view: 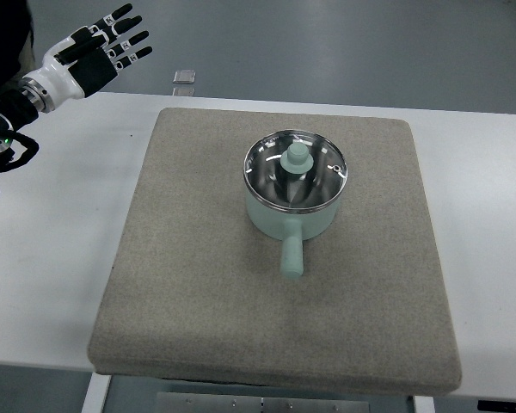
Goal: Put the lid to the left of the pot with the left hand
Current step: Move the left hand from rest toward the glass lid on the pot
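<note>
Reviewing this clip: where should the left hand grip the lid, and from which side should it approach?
Probably by the lid's knob, a raised pale-green stub at the centre of the lid, coming straight down from above. The lid sits flat on the pot, leaving little rim to grip. The left hand is open, far left.

A square grey-brown felt mat (198, 301) lies flat on the white worktop (60, 258). Beyond the worktop's far edge, a small pale square plate (184, 77) rests on the grey floor (327, 43).

Mint-green pot (291, 215), silvery lid (296, 172), grey-brown mat (198, 284), white table (43, 258)
</note>
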Motion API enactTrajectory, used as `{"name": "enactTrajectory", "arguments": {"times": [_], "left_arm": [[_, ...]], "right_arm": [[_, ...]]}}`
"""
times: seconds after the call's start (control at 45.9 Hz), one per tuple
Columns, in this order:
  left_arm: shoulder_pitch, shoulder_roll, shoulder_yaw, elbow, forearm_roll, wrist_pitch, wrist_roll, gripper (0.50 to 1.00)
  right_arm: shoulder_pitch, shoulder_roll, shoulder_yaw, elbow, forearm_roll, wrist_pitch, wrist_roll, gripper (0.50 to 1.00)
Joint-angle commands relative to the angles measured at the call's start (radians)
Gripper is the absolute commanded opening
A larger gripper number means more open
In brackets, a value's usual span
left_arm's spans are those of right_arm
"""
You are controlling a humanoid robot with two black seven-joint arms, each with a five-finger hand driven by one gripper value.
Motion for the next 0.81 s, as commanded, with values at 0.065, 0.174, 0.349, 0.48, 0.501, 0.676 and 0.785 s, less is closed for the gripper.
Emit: {"name": "enactTrajectory", "arguments": {"times": [0.065,0.174,0.349,0.48,0.501,0.676,0.785], "left_arm": [[0.004,0.002,0.008,-0.003,0.003,-0.003,0.000,0.996],[0.004,0.002,0.012,-0.003,0.004,-0.001,0.000,0.996],[-0.004,0.005,0.012,-0.008,0.004,-0.001,0.000,0.994],[-0.013,0.011,0.011,-0.003,0.003,-0.003,-0.002,0.996],[-0.015,0.011,0.012,-0.001,0.004,-0.003,-0.003,0.996],[-0.019,0.018,0.015,-0.005,0.082,-0.014,-0.012,0.996],[-0.047,0.034,0.015,-0.009,0.281,-0.017,-0.017,0.996]], "right_arm": [[0.000,0.000,0.000,-0.001,0.000,0.000,0.000,0.924],[0.000,0.000,0.000,-0.001,0.000,0.000,0.000,0.924],[0.000,0.000,0.000,-0.001,0.000,0.000,0.000,0.924],[0.000,0.000,0.000,0.001,0.000,0.000,0.000,0.924],[0.001,0.000,0.000,-0.001,0.000,0.000,0.000,0.924],[0.000,0.000,0.000,-0.001,0.000,0.000,0.000,0.924],[0.001,0.000,0.000,-0.001,0.000,0.000,0.000,0.924]]}}
